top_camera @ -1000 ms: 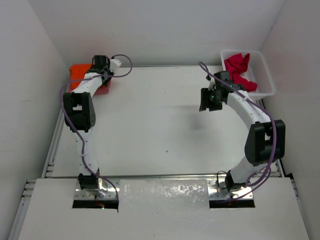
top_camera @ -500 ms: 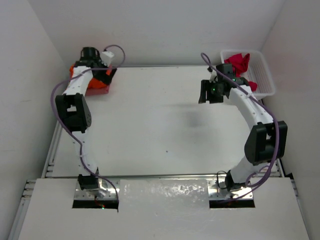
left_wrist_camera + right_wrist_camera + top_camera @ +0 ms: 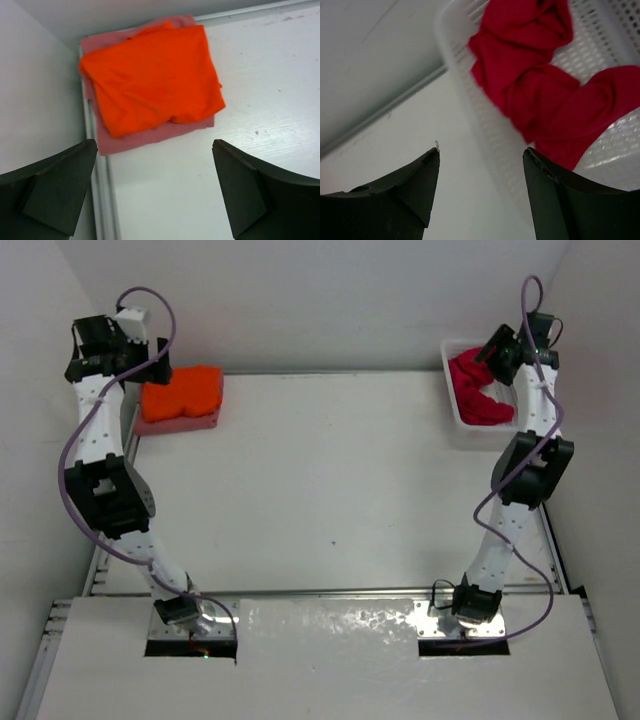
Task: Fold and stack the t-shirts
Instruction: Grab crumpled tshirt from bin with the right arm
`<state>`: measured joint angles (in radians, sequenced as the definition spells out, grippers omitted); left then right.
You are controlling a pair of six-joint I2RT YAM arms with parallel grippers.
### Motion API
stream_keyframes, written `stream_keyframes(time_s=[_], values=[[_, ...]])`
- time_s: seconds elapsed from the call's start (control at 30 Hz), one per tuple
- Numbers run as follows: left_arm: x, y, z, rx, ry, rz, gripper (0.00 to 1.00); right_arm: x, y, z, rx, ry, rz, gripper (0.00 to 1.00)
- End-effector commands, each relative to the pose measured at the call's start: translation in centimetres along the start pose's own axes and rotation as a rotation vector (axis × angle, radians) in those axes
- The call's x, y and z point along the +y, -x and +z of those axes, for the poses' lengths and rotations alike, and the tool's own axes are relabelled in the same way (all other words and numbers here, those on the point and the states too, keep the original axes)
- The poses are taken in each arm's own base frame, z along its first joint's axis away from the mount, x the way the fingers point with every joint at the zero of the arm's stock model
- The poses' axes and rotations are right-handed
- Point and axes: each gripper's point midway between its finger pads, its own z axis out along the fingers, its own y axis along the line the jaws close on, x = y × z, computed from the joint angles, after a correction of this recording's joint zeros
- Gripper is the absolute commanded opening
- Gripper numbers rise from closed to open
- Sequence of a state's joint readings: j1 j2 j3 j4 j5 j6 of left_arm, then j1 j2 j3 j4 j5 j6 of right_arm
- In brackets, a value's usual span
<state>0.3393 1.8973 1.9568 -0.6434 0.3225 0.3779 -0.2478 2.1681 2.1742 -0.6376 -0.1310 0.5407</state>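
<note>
Right gripper [image 3: 482, 155] — jaws apart, empty — over the red t-shirt [image 3: 535, 85] at one o'clock; best pinch its bunched middle.

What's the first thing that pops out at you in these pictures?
The bright orange t-shirt jumps out first: it lies folded on top of a pink t-shirt in the far left corner of the table. Next is the red t-shirt, all scrunched up in the white basket in the far right corner.
</note>
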Motion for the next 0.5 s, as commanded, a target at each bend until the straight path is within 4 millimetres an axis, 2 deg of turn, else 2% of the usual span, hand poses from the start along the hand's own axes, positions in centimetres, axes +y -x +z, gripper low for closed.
stream_keyframes(time_s=[0.0, 0.03, 0.07, 0.1, 0.13, 0.17, 0.2, 0.27, 0.3, 0.33, 0.37, 0.4, 0.47], values=[[-1.8, 0.8, -0.5, -0.009, -0.029, -0.008, 0.99, -1.7, 2.6, 5.7, -0.147, -0.049, 0.157, 0.66], [-2.4, -0.2, -0.1, 0.039, -0.041, -0.009, 0.99, -2.4, 2.8, 6.9, -0.167, -0.051, 0.184, 0.66], [-2.0, -0.6, -0.2, 0.067, -0.006, -0.001, 0.99, -3.6, 1.4, 9.6, -0.155, -0.06, 0.208, 0.69], [-2.1, -1.1, -0.2, 0.096, 0.006, 0.021, 0.99, -3.4, 2.1, 10.9, -0.201, -0.029, 0.242, 0.7], [-3.1, -1.7, -0.2, 0.138, 0.001, 0.046, 0.99, -3.8, 2.1, 11.9, -0.219, -0.027, 0.259, 0.72], [-2.8, -2.3, -0.3, 0.174, 0.046, 0.084, 1.0, -4.7, 0.9, 14.3, -0.222, -0.028, 0.277, 0.76], [-3.9, -3.4, 0.2, 0.212, 0.043, 0.109, 1.0, -4.5, 1.0, 15.0, -0.232, -0.024, 0.279, 0.79], [-4.4, -4.2, 0.2, 0.241, 0.066, 0.141, 1.0, -5.6, -1.5, 17.8, -0.204, -0.035, 0.276, 0.82], [-5.4, -4.8, 0.5, 0.261, 0.051, 0.162, 1.0, -6.1, -2.3, 18.4, -0.199, -0.06, 0.273, 0.84], [-5.6, -5.2, 0.7, 0.283, 0.063, 0.182, 1.0, -6.4, -3.2, 18.8, -0.186, -0.073, 0.265, 0.82], [-6.0, -5.4, 0.9, 0.293, 0.055, 0.212, 1.0, -6.3, -2.9, 18.8, -0.205, -0.066, 0.258, 0.79], [-6.7, -5.4, 1.3, 0.295, 0.043, 0.224, 1.0, -6.9, -4.4, 19.2, -0.184, -0.076, 0.259, 0.62], [-6.7, -5.3, 1.6, 0.295, 0.043, 0.22, 1.0, -6.9, -3.5, 18.4, -0.226, -0.076, 0.267, 0.38]])
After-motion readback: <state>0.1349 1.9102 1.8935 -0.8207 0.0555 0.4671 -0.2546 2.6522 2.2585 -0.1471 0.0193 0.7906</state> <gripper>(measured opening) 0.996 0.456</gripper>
